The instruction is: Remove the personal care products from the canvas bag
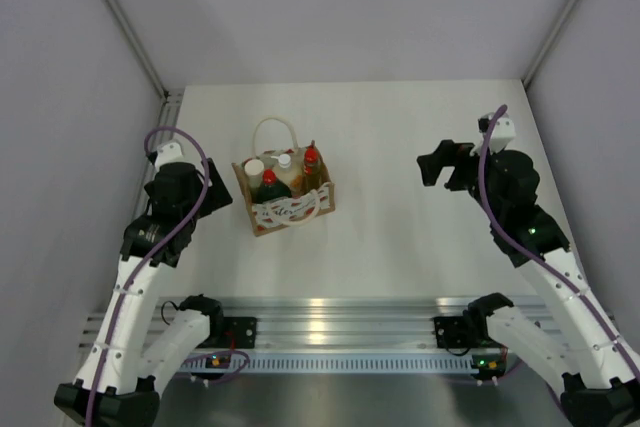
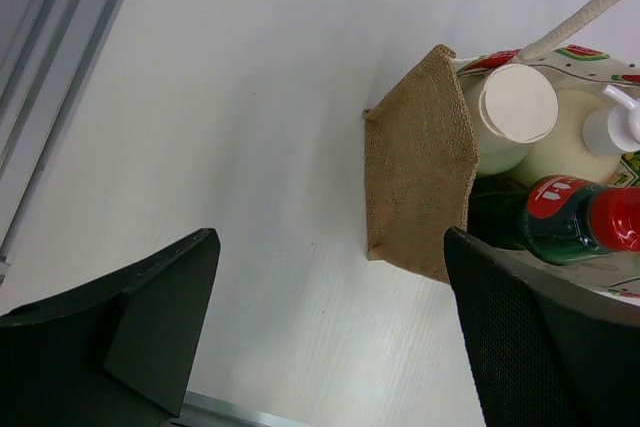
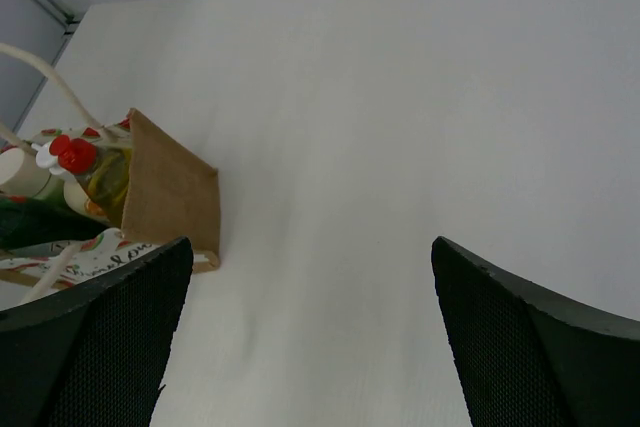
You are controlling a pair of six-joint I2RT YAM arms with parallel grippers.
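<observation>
Tan canvas bag [image 1: 290,213] stood on the white desk [image 1: 400,247], nearer its left edge, holding the yellow bottle [image 1: 312,171], green bottle [image 1: 268,188], pump bottle [image 1: 287,167] and white-capped cylinder [image 1: 254,168]. The left claw [image 2: 330,237] hung just beside it, spread wide and empty. The right claw [image 3: 311,247], near the right edge, gaped empty too.

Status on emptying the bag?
Done: nothing. The white-capped cylinder, pump bottle, green bottle and yellow bottle all sit in the canvas bag. In hand: nothing. The left gripper is open beside the bag; the right gripper is open, well clear. Left: all four.
</observation>
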